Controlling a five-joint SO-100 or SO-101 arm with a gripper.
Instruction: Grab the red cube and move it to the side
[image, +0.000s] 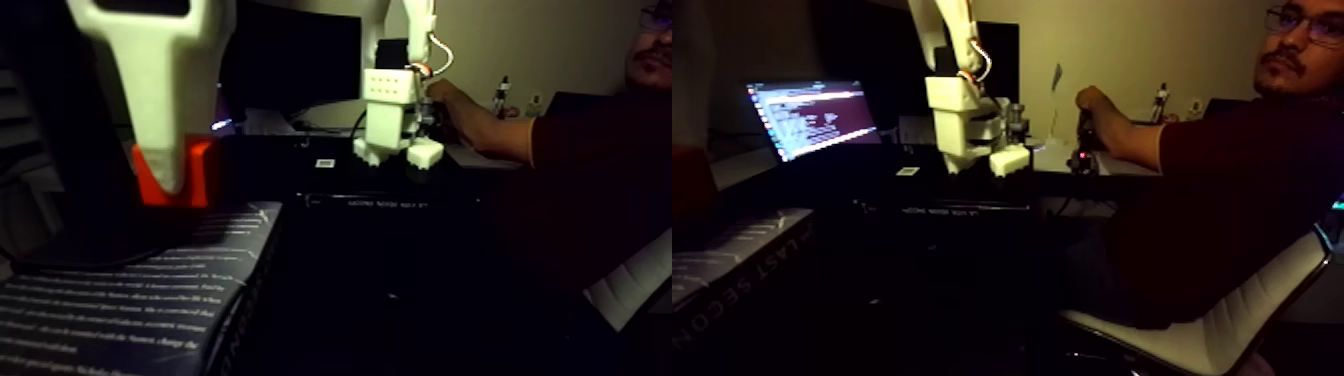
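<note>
Red-orange and matte, the red cube (190, 172) sits clasped in my gripper (172, 178), a smooth white plastic finger (160, 95) across its front, just above a dark book (130, 300) with printed text. I judge the grab done; next comes a steady sideways carry.

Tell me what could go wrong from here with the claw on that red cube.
1. One white finger covers the red cube and the other is hidden, so the grip may be partial and the cube could slip.
2. The cube sits just above a book near its edge; if dropped, it might roll off.
3. The dim scene makes alignment hard to judge.
</note>
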